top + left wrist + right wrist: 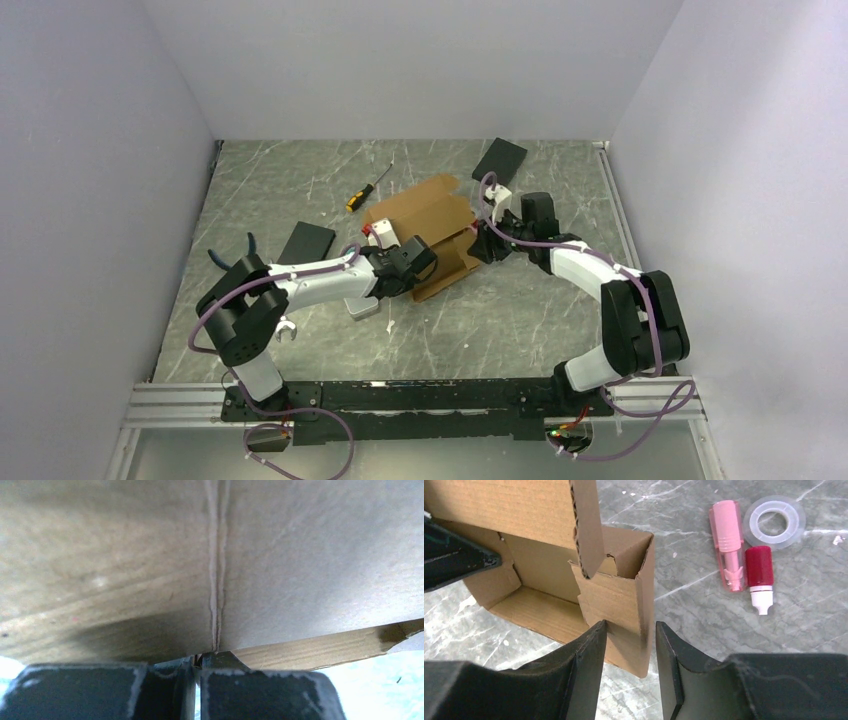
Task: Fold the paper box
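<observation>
Presently: paper box [425, 215], half-formed, middle of tabletop [300, 180] toward the far edge. Left gripper [196, 662]: pinched shut on its near flap. Right gripper [630, 631]: jaws part-open, straddling a right corner wall.

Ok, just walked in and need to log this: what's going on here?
A cardboard box is being folded on the table. The left claw is shut on its near edge. The right claw straddles an upright side wall, jaws apart. The box is only half formed, with a flap standing up.
</observation>
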Robot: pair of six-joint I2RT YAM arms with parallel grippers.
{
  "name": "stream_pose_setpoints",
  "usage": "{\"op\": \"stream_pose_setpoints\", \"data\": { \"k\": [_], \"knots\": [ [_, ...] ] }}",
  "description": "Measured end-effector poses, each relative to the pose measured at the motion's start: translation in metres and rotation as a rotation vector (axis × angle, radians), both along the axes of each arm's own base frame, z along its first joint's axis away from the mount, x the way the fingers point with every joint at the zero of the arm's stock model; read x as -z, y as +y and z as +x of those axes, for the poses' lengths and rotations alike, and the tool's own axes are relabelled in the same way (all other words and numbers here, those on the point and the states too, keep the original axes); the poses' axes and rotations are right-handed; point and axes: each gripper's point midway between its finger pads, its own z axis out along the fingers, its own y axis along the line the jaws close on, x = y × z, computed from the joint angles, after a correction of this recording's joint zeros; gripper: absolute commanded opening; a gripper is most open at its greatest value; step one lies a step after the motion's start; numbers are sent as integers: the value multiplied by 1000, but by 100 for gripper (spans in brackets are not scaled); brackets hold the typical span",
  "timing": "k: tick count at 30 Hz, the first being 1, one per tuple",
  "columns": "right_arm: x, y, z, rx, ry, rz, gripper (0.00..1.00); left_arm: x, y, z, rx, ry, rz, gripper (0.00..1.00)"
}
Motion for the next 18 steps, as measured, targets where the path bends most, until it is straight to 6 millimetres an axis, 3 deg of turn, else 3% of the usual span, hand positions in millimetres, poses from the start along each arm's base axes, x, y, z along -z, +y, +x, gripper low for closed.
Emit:
{"op": "stream_pose_setpoints", "data": {
  "k": [7,13,18],
  "knots": [
    [1,3,6,32,-34,-35,35,0,-2,1,-23,16,-9,0],
    [4,4,9,51,-55,-78,40,1,-8,1,-23,29,-26,0],
    [6,1,12,72,-69,-110,30,1,-11,1,-18,36,-37,0]
  ]
}}
